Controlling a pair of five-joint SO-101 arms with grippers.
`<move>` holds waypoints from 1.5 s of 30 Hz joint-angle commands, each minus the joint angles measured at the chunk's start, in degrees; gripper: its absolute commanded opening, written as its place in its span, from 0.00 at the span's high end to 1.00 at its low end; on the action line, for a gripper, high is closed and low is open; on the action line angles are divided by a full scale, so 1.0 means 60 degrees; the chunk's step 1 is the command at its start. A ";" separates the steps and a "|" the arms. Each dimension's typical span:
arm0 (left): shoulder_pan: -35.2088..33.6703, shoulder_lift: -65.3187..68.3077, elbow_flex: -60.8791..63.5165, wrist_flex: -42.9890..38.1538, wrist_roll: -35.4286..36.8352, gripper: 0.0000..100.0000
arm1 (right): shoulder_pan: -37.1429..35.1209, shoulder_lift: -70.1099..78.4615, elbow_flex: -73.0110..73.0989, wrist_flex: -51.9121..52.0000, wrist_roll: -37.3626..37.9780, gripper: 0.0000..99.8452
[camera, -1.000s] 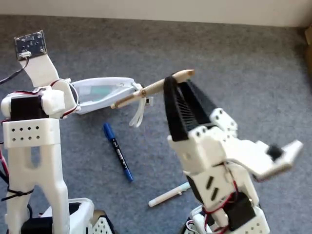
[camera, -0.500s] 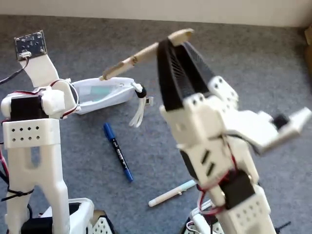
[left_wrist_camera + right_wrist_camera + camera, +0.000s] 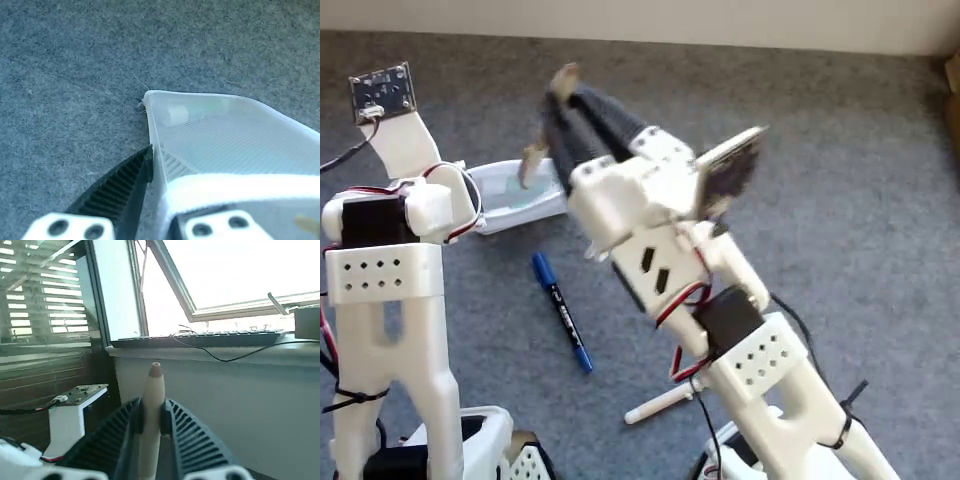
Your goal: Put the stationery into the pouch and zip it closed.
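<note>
A grey carpet is being used as the work surface, bordered at its far edge by a pale wall. The pouch is being gripped at its rim by the clamped left gripper, near the carpet's far left edge. A pencil is being squeezed upright between the right gripper's jaws, over the pouch. A blue pen and a white pen are lying toward the front edge. A window, blinds and a keyboard are being seen behind.

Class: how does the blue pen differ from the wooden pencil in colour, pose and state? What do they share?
The blue pen lies flat on the carpet; the wooden pencil is tilted, raised off it. The pen is untouched; the pencil is clamped in the right gripper, by the pouch. The pen is blue; the pencil pale wood. Both are slim writing tools.
</note>
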 commanded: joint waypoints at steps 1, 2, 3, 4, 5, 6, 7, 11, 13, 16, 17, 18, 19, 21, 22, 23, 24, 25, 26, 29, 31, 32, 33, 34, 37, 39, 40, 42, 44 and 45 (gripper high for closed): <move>-0.0183 0.0007 0.0183 -0.0190 0.0015 0.97 | -0.0505 0.0051 -0.0564 -0.0286 0.0967 0.99; -0.0183 0.0007 0.0183 -0.0190 0.0015 0.97 | -0.0520 0.0051 -0.0535 -0.0286 0.1099 0.99; -0.0183 0.0007 0.0183 -0.0190 0.0015 0.97 | -0.0520 0.0051 -0.0505 -0.0286 0.1231 0.99; -0.0183 0.0007 0.0183 -0.0190 0.0015 0.97 | -0.0535 0.0051 -0.0505 -0.0286 0.1407 0.99; -0.0183 0.0007 0.0183 -0.0190 0.0015 0.97 | -0.0549 0.0066 -0.0491 -0.0286 0.1641 0.99; -0.0183 0.0007 0.0183 -0.0190 0.0000 0.97 | -0.0549 0.0066 -0.0491 -0.0271 0.1890 0.99; -0.0183 0.0007 0.0183 -0.0190 0.0000 0.97 | -0.0549 0.0081 -0.0476 -0.0242 0.2198 0.99; -0.0183 0.0007 0.0198 -0.0190 0.0000 0.97 | -0.0564 0.0007 -0.0154 -0.0227 0.3414 0.99; -0.0183 0.0007 0.0198 -0.0190 0.0000 0.97 | -0.0579 0.0007 -0.0022 -0.0227 0.3927 0.99; -0.0183 0.0007 0.0198 -0.0190 0.0000 0.97 | -0.0740 0.0037 0.0022 -0.0227 0.4410 0.99; -0.0183 0.0007 0.0198 -0.0190 0.0000 0.97 | -0.0755 0.0022 0.0022 -0.0227 0.4527 0.99; -0.0183 0.0007 0.0198 -0.0190 0.0000 0.97 | -0.0769 0.0037 0.0037 -0.0227 0.4586 0.99; -0.0183 0.0007 0.0198 -0.0190 0.0000 0.97 | -0.0769 0.0066 0.0037 -0.0227 0.4630 0.99; -0.0183 0.0007 0.0198 -0.0190 0.0000 0.97 | -0.0769 0.0081 0.0037 -0.0212 0.4645 0.99; -0.0183 0.0007 0.0198 -0.0190 0.0000 0.97 | -0.0769 0.0081 0.0037 -0.0212 0.4645 0.99; -0.0183 0.0007 0.0198 -0.0190 0.0000 0.97 | -0.0769 0.0081 0.0037 -0.0212 0.4645 0.99; -0.0183 0.0007 0.0198 -0.0190 0.0000 0.97 | -0.0769 0.0081 0.0037 -0.0212 0.4645 0.99; -0.0183 0.0007 0.0198 -0.0190 0.0000 0.97 | -0.0769 0.0081 0.0037 -0.0212 0.4645 0.99; -0.0183 0.0007 0.0198 -0.0190 0.0000 0.97 | -0.0769 0.0081 0.0037 -0.0212 0.4645 0.99; -0.0183 0.0007 0.0198 -0.0190 0.0000 0.97 | -0.0769 0.0081 0.0051 -0.0198 0.4645 0.99; -0.0183 0.0007 0.0198 -0.0190 0.0000 0.97 | -0.0769 0.0081 0.0051 -0.0198 0.4659 0.99; -0.0183 0.0007 0.0198 -0.0190 0.0000 0.97 | -0.0769 0.0081 0.0051 -0.0198 0.4659 0.99; -0.0183 0.0007 0.0198 -0.0190 0.0000 0.97 | -0.0755 0.0081 0.0051 -0.0198 0.4659 0.99; -0.0183 0.0007 0.0198 -0.0190 0.0000 0.97 | -0.0755 0.0095 0.0066 -0.0198 0.4747 0.99; -0.0183 0.0007 0.0198 -0.0190 0.0000 0.97 | -0.0769 0.0081 0.0447 -0.0198 0.5875 0.99; -0.0183 0.0007 0.0198 -0.0190 0.0000 0.97 | -0.0916 0.0081 0.0593 -0.0212 0.6462 0.99; -0.0183 0.0007 0.0198 -0.0190 0.0000 0.97 | -0.0960 0.0081 0.0623 -0.0212 0.6579 0.99; -0.0183 0.0007 0.0198 -0.0190 0.0000 0.97 | -0.1018 0.0066 0.0623 -0.0212 0.6608 0.99; -0.0183 0.0007 0.0198 -0.0190 0.0000 0.97 | -0.1033 0.0066 0.0623 -0.0212 0.6608 0.99; -0.0183 0.0007 0.0198 -0.0190 0.0000 0.97 | -0.1033 0.0081 0.0623 -0.0212 0.6608 0.99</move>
